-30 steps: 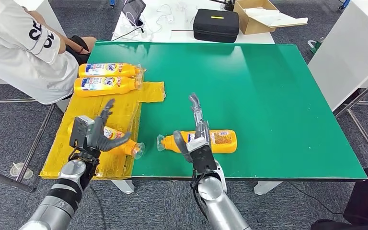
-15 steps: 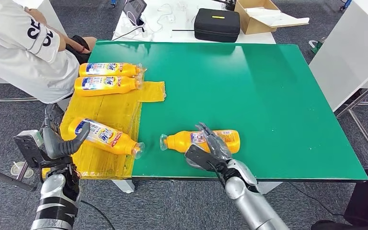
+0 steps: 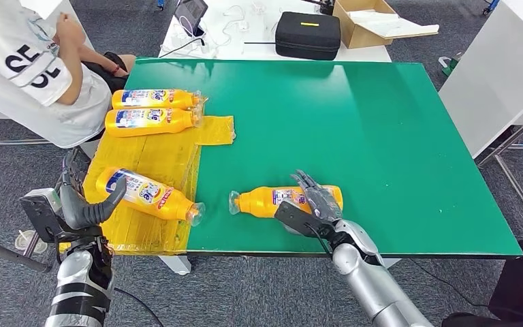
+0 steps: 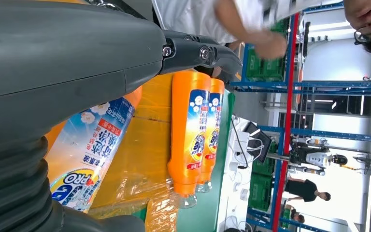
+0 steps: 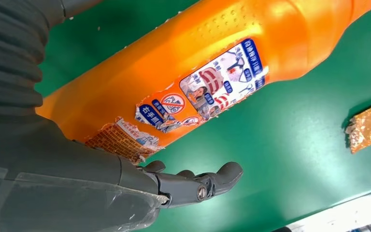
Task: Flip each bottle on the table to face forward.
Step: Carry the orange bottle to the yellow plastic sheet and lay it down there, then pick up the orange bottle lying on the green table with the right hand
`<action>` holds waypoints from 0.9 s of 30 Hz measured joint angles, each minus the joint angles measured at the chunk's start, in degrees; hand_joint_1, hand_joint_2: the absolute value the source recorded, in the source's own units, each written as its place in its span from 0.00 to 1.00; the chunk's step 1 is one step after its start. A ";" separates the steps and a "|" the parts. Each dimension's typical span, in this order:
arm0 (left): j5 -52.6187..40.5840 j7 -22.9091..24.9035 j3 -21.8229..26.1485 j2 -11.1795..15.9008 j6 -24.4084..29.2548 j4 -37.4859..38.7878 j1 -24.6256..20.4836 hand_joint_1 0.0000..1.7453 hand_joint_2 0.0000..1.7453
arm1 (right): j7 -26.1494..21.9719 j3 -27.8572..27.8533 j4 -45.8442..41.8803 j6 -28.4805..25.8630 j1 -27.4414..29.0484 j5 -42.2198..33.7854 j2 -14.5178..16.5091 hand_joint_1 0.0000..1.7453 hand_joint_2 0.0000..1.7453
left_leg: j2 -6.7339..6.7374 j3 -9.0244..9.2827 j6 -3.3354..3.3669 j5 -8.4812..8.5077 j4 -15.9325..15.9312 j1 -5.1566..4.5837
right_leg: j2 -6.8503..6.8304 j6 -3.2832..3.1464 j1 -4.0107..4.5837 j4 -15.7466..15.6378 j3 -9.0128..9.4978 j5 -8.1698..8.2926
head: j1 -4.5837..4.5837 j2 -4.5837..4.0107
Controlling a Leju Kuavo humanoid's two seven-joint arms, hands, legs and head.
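— The left hand (image 3: 75, 204) is off the near-left corner of the surface (image 3: 381, 136), fingers spread, nothing in it.

— And the bottles?

— Three lie on the yellow sheet (image 3: 170, 153): the angled bottle (image 3: 148, 194) just beside that hand, label up, and the two far bottles (image 3: 153, 110) side by side near the seated person (image 3: 34, 75).

— And over to the right?

— The fourth bottle (image 3: 279, 199) lies on its side on the bare green, torn label showing. The right hand (image 3: 313, 204) lies over its wide end, fingers stretched across the top; I cannot tell whether it actually grips.
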 joint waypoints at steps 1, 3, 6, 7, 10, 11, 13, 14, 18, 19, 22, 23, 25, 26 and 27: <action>-0.03 0.00 0.00 0.00 -0.03 0.00 0.00 0.00 1.00 | -0.01 0.01 0.03 0.07 -0.09 0.10 -0.05 0.00 1.00 | 0.00 0.00 0.00 0.00 0.00 0.00 | 0.00 0.00 0.00 0.00 0.00 0.00 | 0.00 0.00; -0.10 0.00 0.01 0.00 -0.22 0.04 -0.02 0.00 1.00 | -0.20 0.05 0.22 0.20 -0.50 0.46 -0.27 0.00 1.00 | 0.00 0.00 0.00 0.00 0.00 0.00 | 0.00 0.00 -0.01 0.00 0.00 0.00 | 0.00 0.00; -0.27 0.01 0.03 0.00 -1.11 0.58 -0.10 0.00 1.00 | -1.17 0.26 0.81 0.67 -1.59 0.92 -0.73 0.00 1.00 | 0.00 -0.02 0.00 0.00 0.00 -0.02 | 0.00 0.01 -0.02 0.00 -0.01 0.01 | 0.00 0.00; -0.31 0.01 0.03 -0.01 -1.40 0.87 -0.17 0.00 1.00 | -1.22 0.38 1.09 1.24 -2.05 0.99 -0.79 0.00 1.00 | 0.00 -0.02 0.00 0.00 0.00 -0.02 | 0.00 0.01 -0.02 0.00 -0.02 0.01 | 0.00 0.00; -0.38 0.02 0.03 -0.04 -2.15 2.09 -0.69 0.00 1.00 | -0.39 1.15 3.10 3.71 -4.40 1.54 -0.96 0.00 1.00 | 0.02 -0.03 0.00 0.00 0.00 -0.01 | 0.01 0.01 -0.01 0.00 -0.04 0.01 | -0.01 0.00; -0.40 0.03 0.03 -0.06 -2.37 2.62 -0.93 0.00 1.00 | -0.16 1.54 4.16 4.50 -5.44 1.73 -1.03 0.00 1.00 | 0.02 -0.03 0.00 0.00 0.00 -0.01 | 0.02 0.01 -0.01 0.00 -0.04 0.01 | -0.01 0.00; -0.41 0.03 0.04 -0.09 -2.64 3.77 -1.43 0.00 1.00 | 0.03 2.50 6.63 6.20 -7.70 1.96 -1.18 0.00 1.00 | 0.02 -0.02 0.00 0.01 0.00 0.00 | 0.02 0.00 0.00 0.00 -0.04 0.02 | -0.01 0.00; -0.41 0.04 0.04 -0.10 -2.79 4.42 -1.70 0.00 1.00 | 0.07 3.06 7.95 7.18 -8.86 2.03 -1.24 0.00 1.00 | 0.02 -0.02 0.00 0.01 0.00 0.00 | 0.02 0.00 0.00 0.00 -0.04 0.02 | -0.01 0.01; -0.45 0.04 0.03 -0.17 -3.15 7.10 -3.07 0.00 1.00 | 0.07 5.61 13.25 10.81 -13.22 2.22 -1.30 0.00 1.00 | 0.03 0.00 0.01 0.02 0.01 -0.01 | 0.02 0.01 -0.01 0.00 -0.02 0.03 | 0.00 0.00; -0.49 0.04 0.03 -0.18 -3.16 7.69 -3.33 0.00 1.00 | 0.07 6.26 14.46 11.44 -14.11 2.34 -1.29 0.00 1.00 | 0.03 0.00 0.01 0.02 0.01 -0.01 | 0.02 0.01 -0.01 0.00 -0.01 0.03 | -0.01 0.00; -0.65 0.04 -0.01 -0.23 -3.21 9.30 -4.05 0.00 1.00 | -0.04 8.25 17.80 13.15 -16.52 2.62 -1.13 0.00 1.00 | 0.03 0.01 0.01 0.02 0.02 -0.01 | 0.02 0.01 -0.01 0.00 0.00 0.03 | -0.01 0.00; -0.68 0.04 -0.03 -0.25 -3.22 9.74 -4.25 0.00 1.00 | -0.12 8.81 18.70 13.56 -17.19 2.63 -1.05 0.00 1.00 | 0.03 0.01 0.01 0.02 0.02 -0.01 | 0.02 0.01 -0.01 0.00 0.00 0.03 | -0.01 0.00; -0.69 0.04 -0.04 -0.27 -3.26 10.50 -4.54 0.00 1.00 | -0.26 9.76 20.22 14.04 -18.19 2.62 -0.93 0.00 1.00 | 0.03 0.02 0.01 0.02 0.02 -0.01 | 0.02 0.01 -0.01 0.00 0.01 0.03 | 0.00 0.00; -0.69 0.04 -0.04 -0.27 -3.27 10.79 -4.63 0.00 1.00 | -0.29 10.11 20.80 14.14 -18.55 2.61 -0.88 0.00 1.00 | 0.03 0.02 0.01 0.02 0.02 -0.01 | 0.02 0.01 -0.01 0.00 0.01 0.03 | 0.00 0.00; -0.69 0.04 -0.04 -0.28 -3.27 11.02 -4.70 0.00 1.00 | -0.32 10.40 21.29 14.20 -18.84 2.60 -0.84 0.00 1.00 | 0.03 0.02 0.01 0.02 0.02 -0.01 | 0.02 0.01 -0.01 0.00 0.01 0.03 | 0.00 0.00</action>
